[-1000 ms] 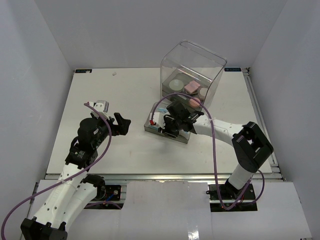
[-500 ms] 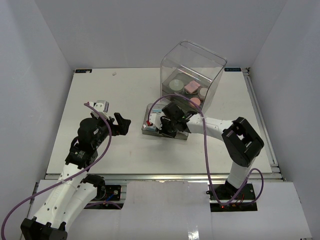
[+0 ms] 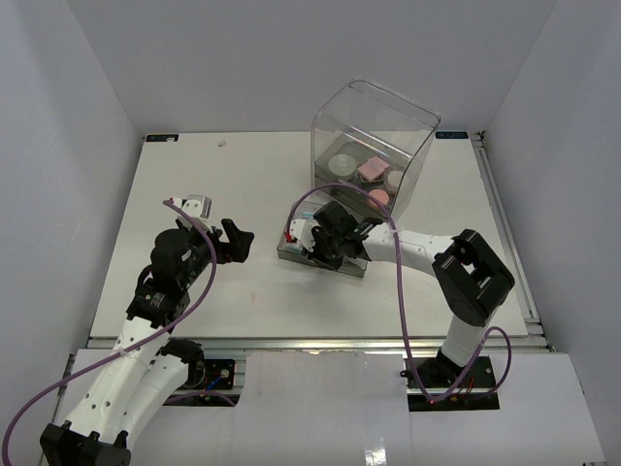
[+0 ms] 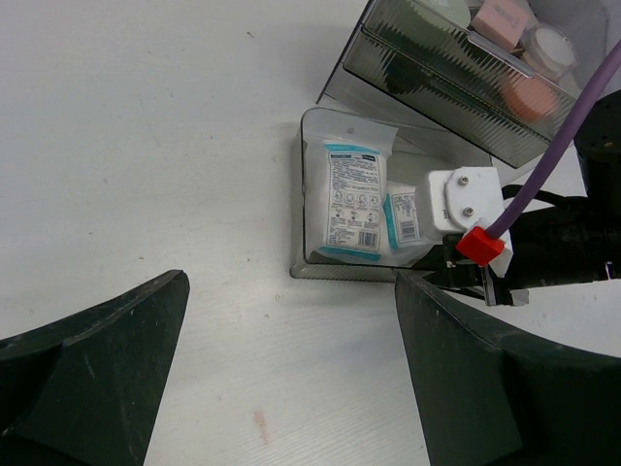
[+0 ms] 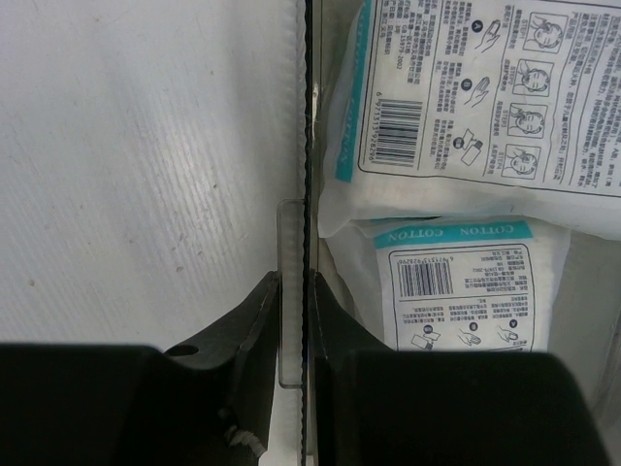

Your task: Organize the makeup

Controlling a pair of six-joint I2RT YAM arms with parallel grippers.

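The right tool [image 3: 313, 245] was clamped on the front wall of the drawer [image 3: 291, 252], which lay out on the surface [image 3: 194, 175] at mid-frame in the top view. In the right wrist view the two fingers [image 5: 257, 316] stood together on either side of that thin wall [image 5: 306, 116], one outside and one inside, with a small clear tab [image 5: 291, 291] pinched between them.

Two of the makeup items lay flat inside the drawer. The larger sachet [image 4: 351, 199] was at the left end in the left wrist view, and the smaller sachet [image 4: 403, 218] was just beside it, nearer the right tool. The pink square puff [image 3: 370, 171], the pink round puff [image 3: 378, 198] and the white round pad [image 3: 342, 163] sat inside the clear box [image 3: 374, 116].

The box lay up and to the right of the drawer in the top view. The drawer's long axis ran left to right, so the gripped wall was the long side facing away from the box. Closing it would likely mean a push toward the upper right, across the short axis. Whether the drawer's far edge was already in its slot could not be told.

The left tool [image 3: 233, 243] hung over bare surface left of the drawer, fingers wide apart and holding nothing, so the right arm was much the nearer
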